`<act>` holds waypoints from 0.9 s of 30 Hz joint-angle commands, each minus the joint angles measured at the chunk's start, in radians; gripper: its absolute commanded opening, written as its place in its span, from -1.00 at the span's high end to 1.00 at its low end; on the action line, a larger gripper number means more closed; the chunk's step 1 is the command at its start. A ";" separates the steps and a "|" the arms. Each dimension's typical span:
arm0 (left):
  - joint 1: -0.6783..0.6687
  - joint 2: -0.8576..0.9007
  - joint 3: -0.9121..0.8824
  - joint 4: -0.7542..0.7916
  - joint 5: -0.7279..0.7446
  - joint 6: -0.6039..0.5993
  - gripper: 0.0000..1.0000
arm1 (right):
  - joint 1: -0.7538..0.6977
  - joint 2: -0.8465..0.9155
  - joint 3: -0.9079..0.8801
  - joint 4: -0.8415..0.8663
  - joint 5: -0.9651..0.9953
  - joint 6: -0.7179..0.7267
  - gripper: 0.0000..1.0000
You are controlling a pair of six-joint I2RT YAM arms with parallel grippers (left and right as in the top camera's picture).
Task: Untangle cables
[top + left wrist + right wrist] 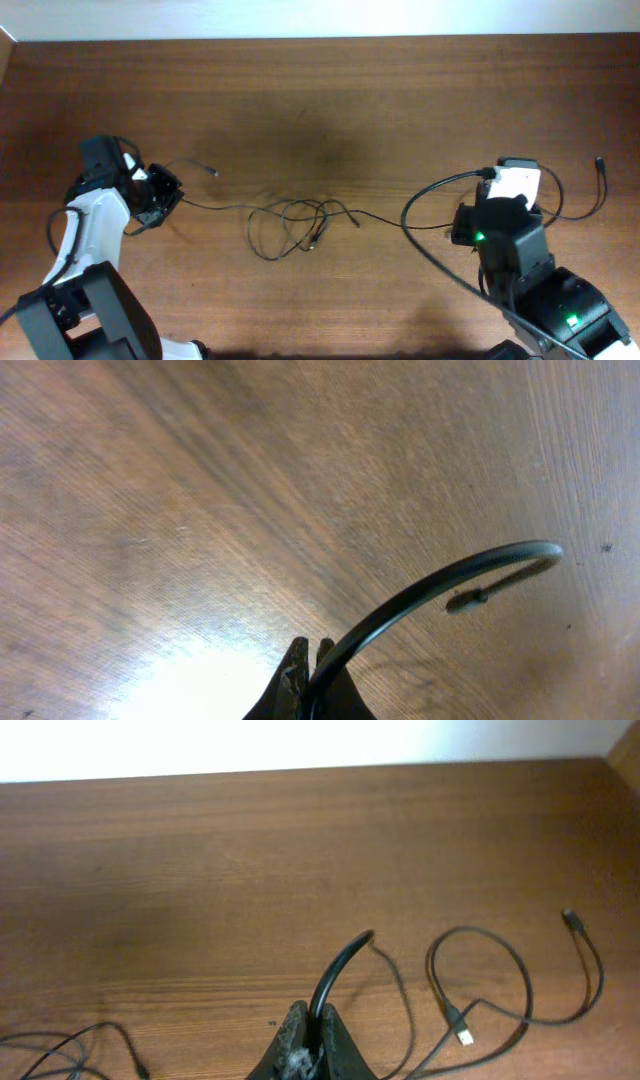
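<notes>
Left gripper [306,678] and right gripper [308,1042] are each clamped shut on the cables [300,218]; pulling farther apart may knot them tighter in the middle.

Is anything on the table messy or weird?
Yes. The cables are knotted into a loopy snarl in the middle of the table. The left gripper and right gripper each pinch one strand.

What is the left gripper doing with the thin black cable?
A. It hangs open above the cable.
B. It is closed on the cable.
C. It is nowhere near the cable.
B: in the left wrist view the left gripper is pinched shut on the cable, which curves out from between its tips.
</notes>
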 commanded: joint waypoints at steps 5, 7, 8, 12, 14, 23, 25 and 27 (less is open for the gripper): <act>-0.023 -0.007 -0.005 0.002 0.031 -0.010 1.00 | -0.169 0.177 0.004 -0.008 -0.490 0.077 0.92; -0.027 -0.007 -0.005 0.006 0.031 -0.010 1.00 | -0.167 0.276 0.003 -0.025 -0.612 0.077 0.92; -0.027 -0.007 -0.005 0.006 0.032 -0.010 1.00 | -0.166 0.325 0.003 -0.026 -0.664 0.077 0.92; -0.041 -0.007 -0.005 0.016 0.032 -0.011 1.00 | -0.166 0.519 0.003 -0.011 -0.830 0.077 0.92; -0.066 -0.007 -0.005 0.031 0.032 -0.010 1.00 | -0.166 0.579 0.003 -0.004 -0.853 0.077 0.92; -0.172 -0.007 -0.005 0.090 -0.027 -0.011 1.00 | -0.164 1.008 0.003 0.159 -1.113 0.100 0.92; -0.172 -0.007 -0.005 0.091 -0.029 -0.011 1.00 | -0.164 1.047 0.003 0.214 -1.123 0.100 0.92; -0.172 -0.007 -0.005 0.093 -0.028 -0.014 1.00 | -0.163 1.049 0.003 0.270 -1.138 0.144 0.92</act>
